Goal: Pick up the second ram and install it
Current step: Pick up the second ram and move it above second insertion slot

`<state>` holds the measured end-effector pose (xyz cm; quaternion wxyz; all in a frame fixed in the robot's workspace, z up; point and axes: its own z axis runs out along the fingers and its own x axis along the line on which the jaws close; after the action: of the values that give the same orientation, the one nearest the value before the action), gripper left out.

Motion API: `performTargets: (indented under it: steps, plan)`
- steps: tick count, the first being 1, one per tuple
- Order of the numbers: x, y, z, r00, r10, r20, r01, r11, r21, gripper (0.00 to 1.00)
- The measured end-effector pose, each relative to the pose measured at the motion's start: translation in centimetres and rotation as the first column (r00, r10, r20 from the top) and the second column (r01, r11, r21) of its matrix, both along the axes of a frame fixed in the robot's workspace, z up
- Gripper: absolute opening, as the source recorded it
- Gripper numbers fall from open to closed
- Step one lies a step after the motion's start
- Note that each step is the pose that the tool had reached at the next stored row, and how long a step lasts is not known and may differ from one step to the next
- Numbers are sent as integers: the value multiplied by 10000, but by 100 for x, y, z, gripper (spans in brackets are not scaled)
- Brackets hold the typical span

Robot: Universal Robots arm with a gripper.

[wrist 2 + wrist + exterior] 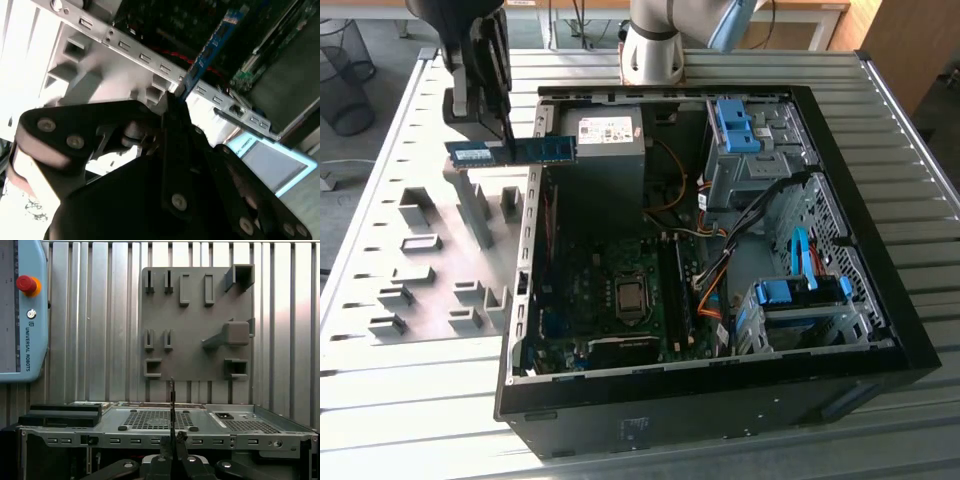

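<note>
- Upper left of the exterior view: black two-finger gripper [508, 142], pinched narrow on the second ram [552, 149], a thin flat blue-green circuit-board strip with dark chips.
- Grabbed around mid-length, long edge roughly level, one end poking out toward the exterior view's left and the other toward its right.
- Hanging in the air right over the left wall of the open black computer case [720, 415], between the flat grey plastic fixture plate [440, 230] and the grey boxy power supply [605, 160]. Can't spot contact with any of them.
- Well apart from the green motherboard [590, 290] down on the case floor.
- Second wrist view: same strip sticking out as a blue sliver from between the black fingers [175, 130], squeezed flat against both faces.
- First wrist view: edge-on, just a thin dark line held at the fingertips, lined up with the case's silver perforated panel and the grey plate beyond.
- All of it sitting on a ribbed silver metal table [420, 420].
</note>
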<state>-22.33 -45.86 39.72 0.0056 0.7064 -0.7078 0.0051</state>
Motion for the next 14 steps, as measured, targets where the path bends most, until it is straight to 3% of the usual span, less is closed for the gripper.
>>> performTargets:
  steps: [14]
  plan:
    - [43,0,0,10000,2,1,-2,10000,0,14]
